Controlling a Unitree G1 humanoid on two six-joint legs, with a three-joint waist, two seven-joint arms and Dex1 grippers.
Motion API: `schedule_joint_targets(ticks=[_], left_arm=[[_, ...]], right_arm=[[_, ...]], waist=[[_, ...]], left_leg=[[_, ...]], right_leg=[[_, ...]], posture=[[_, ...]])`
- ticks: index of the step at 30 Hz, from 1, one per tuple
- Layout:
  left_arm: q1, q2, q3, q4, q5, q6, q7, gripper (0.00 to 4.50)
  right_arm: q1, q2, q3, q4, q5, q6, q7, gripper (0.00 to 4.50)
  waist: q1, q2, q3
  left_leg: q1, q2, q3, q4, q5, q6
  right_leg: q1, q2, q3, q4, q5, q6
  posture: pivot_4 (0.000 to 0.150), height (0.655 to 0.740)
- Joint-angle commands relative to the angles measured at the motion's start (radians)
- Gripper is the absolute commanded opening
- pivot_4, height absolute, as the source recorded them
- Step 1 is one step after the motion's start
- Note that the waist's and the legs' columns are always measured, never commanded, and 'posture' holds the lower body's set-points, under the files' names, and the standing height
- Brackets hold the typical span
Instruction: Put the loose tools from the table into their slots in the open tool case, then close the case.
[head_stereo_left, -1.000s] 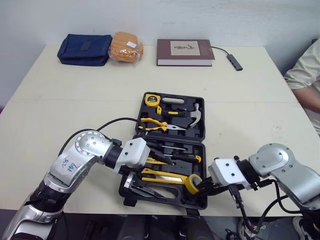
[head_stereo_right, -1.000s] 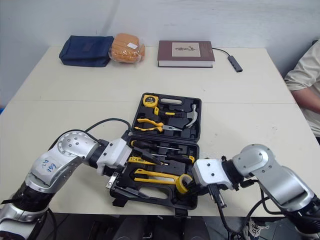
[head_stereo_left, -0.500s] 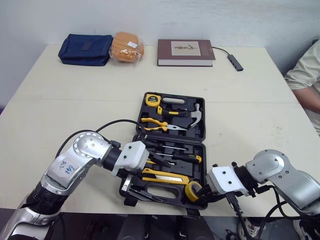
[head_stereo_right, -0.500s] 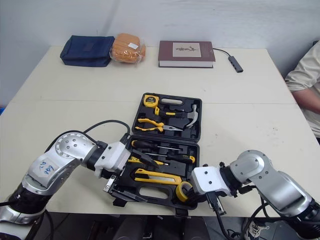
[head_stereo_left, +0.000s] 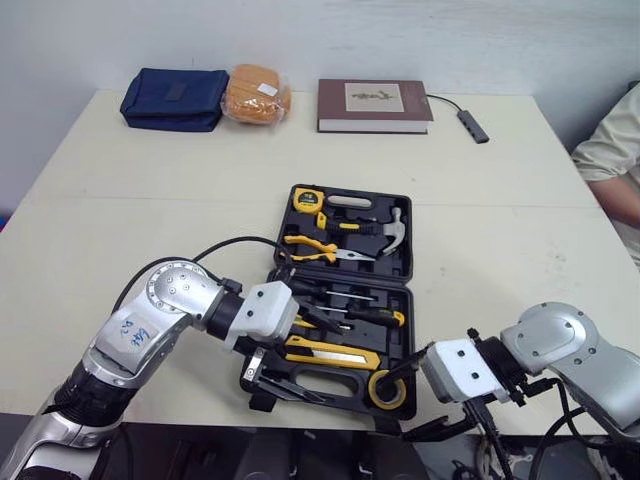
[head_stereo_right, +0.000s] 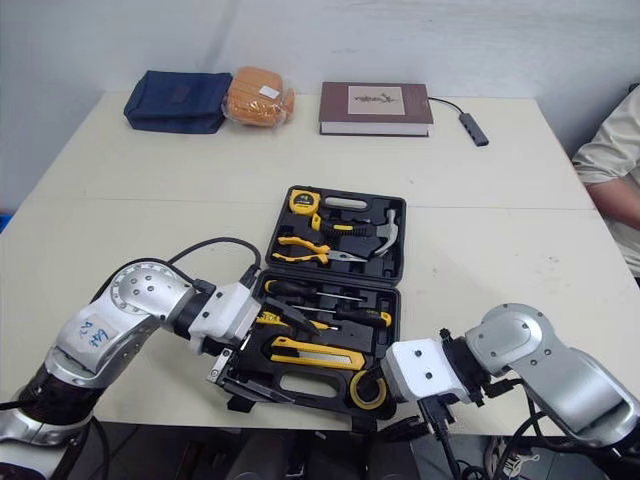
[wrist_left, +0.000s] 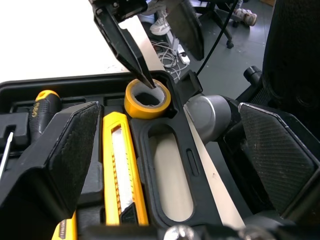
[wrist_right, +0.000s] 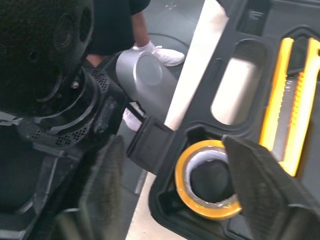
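Status check, tool case (head_stereo_left: 406, 240) lies open flat on the table (head_stereo_left: 150, 200) at the near edge, hinge running left-right across the middle. Far half holds tape measure, pliers and hammer. Near half holds screwdrivers, box cutter (head_stereo_left: 330, 352) and the yellow tape roll (wrist_left: 145, 110). The roll sits flat, hole up, in its round pocket at the near right corner of the case. Right gripper (head_stereo_left: 392, 406) is spread wide, gripping nothing: one finger slants over the roll w/ its tip at the hole, the other hangs past the table edge below the case. I can't confirm whether that tip touches the inner rim. Left gripper (wrist_left: 170, 120) is also spread and empty, hovering over the near left part of the case above the cutter and the handle cut-out. I see no loose tools on the table, so I judge stowing is done or nearly so and closing is what's left. Key relation: the far half lies beyond both grippers, away from the robot, its long axis parallel to the hinge. The left gripper is nearer the hinge; the right one sits at the near rim and must clear the roll first. A person's sleeve (head_stereo_left: 610, 150) shows at the far right, well apart.
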Motion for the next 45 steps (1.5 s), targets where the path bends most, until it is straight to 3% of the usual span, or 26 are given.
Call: schedule_joint_targets(ticks=[1, 3, 5, 7, 17, 25, 33, 39, 45], left_arm=[[-0.007, -0.005, -0.001, -0.001, 0.001, -0.014, -0.01, 4.5], [-0.006, -0.004, -0.002, 0.0, 0.0, -0.015, -0.011, 4.5], [-0.006, -0.004, -0.002, 0.001, 0.0, -0.015, -0.013, 4.5], [-0.009, -0.003, -0.001, 0.004, 0.0, -0.014, -0.016, 4.5], [-0.016, 0.009, 0.007, 0.018, 0.009, -0.023, -0.034, 4.5], [-0.025, 0.017, 0.012, 0.028, 0.016, -0.031, -0.044, 4.5], [-0.033, 0.015, 0.011, 0.04, 0.023, -0.039, -0.048, 4.5], [-0.03, 0.007, 0.013, 0.058, 0.034, -0.054, -0.04, 4.5], [-0.016, 0.014, 0.055, 0.07, 0.033, -0.036, 0.004, 4.5]], right_arm=[[0.032, 0.073, -0.036, 0.049, 0.041, -0.06, -0.038, 2.68], [0.047, 0.112, -0.033, 0.079, 0.034, -0.098, -0.048, 1.92], [0.062, 0.15, -0.019, 0.114, 0.017, -0.143, -0.058, 0.77], [0.076, 0.181, 0.001, 0.151, -0.007, -0.183, -0.068, 0.01], [0.149, 0.212, 0.038, 0.301, -0.093, -0.292, -0.102, 0.01], [0.19, 0.19, 0.033, 0.372, -0.015, -0.171, -0.102, 0.01], [0.214, 0.196, 0.038, 0.413, -0.041, -0.23, -0.118, 0.01], [0.232, 0.15, -0.023, 0.329, -0.017, -0.269, -0.113, 0.01], [0.17, 0.082, -0.168, 0.155, 0.152, -0.112, -0.149, 0.01]], waist=[[0.0, -0.001, 0.0], [0.001, -0.001, 0.0], [0.001, -0.001, 0.0], [0.001, -0.001, 0.0], [0.0, -0.001, 0.0], [0.003, -0.002, -0.001], [0.002, -0.005, -0.003], [0.004, -0.005, -0.003], [0.001, -0.005, -0.002]], left_leg=[[0.0, 0.0, 0.0, 0.0, 0.0, 0.0], [0.0, 0.0, 0.0, 0.0, 0.0, 0.0], [0.0, 0.0, 0.0, 0.0, 0.0, 0.0], [0.001, 0.0, 0.0, 0.0, 0.0, 0.0], [0.001, 0.0, 0.0, 0.001, 0.0, 0.0], [0.017, 0.0, -0.001, -0.004, -0.002, 0.001], [0.017, 0.0, -0.001, -0.005, -0.003, 0.001], [0.017, 0.0, -0.001, -0.005, -0.003, 0.001], [0.016, 0.0, -0.001, -0.005, -0.003, 0.001]], right_leg=[[0.0, 0.0, 0.0, 0.0, 0.0, 0.0], [0.0, 0.0, 0.0, 0.0, 0.0, 0.0], [0.001, 0.0, 0.0, 0.0, 0.0, 0.0], [0.001, 0.0, 0.0, 0.0, 0.0, 0.0], [0.002, 0.0, 0.0, 0.001, 0.0, 0.0], [0.017, 0.0, 0.0, -0.007, 0.0, 0.0], [0.018, -0.001, 0.0, -0.008, 0.0, 0.0], [0.018, -0.002, 0.0, -0.009, 0.0, 0.0], [0.016, -0.002, 0.0, -0.009, 0.0, 0.0]], posture=[[0.15, 0.74], [0.15, 0.74], [0.15, 0.74], [0.15, 0.74], [0.15, 0.74], [0.15, 0.74], [0.15, 0.74], [0.15, 0.74], [0.15, 0.74]])
